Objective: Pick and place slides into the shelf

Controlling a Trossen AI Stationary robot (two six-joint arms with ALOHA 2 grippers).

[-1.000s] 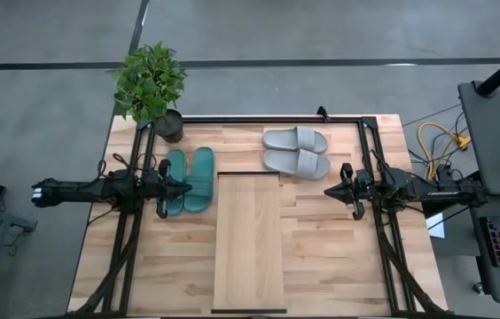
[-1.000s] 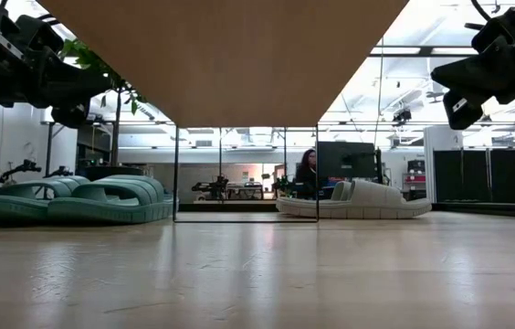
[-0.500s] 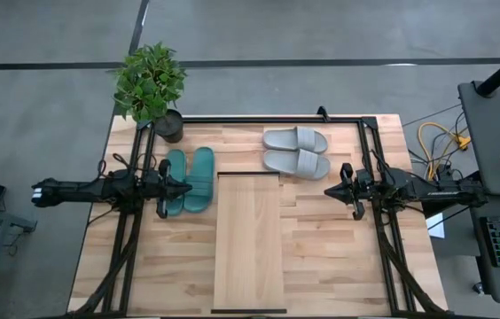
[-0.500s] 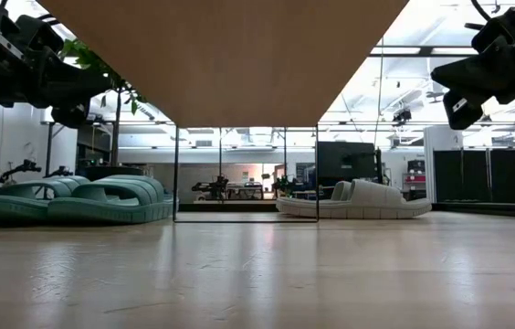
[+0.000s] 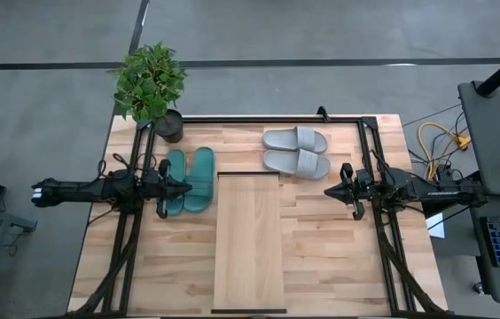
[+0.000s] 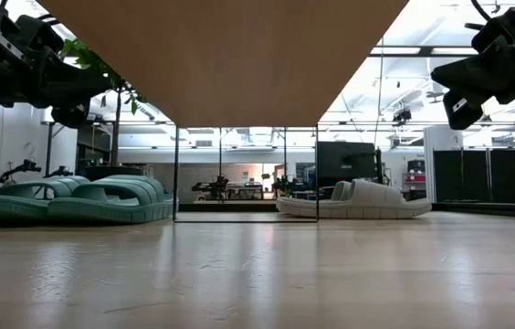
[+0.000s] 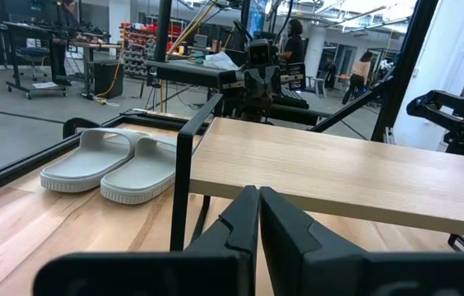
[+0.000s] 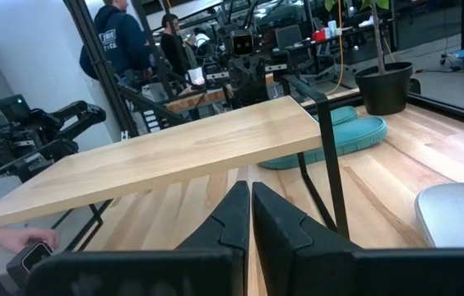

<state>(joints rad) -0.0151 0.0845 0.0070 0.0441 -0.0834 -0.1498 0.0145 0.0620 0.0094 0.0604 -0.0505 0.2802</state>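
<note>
Nothing on the counter has moved over the last second; only a person in the far room has left the low view, so the task has not started. The left end effector hovers by the teal-green slides, fingers together and empty; the right end effector waits near the light grey slides, likewise pressed together. Both pairs are rubbery, thick-soled and one-strapped. The shelf is smooth pale wood on thin dark legs.
</note>
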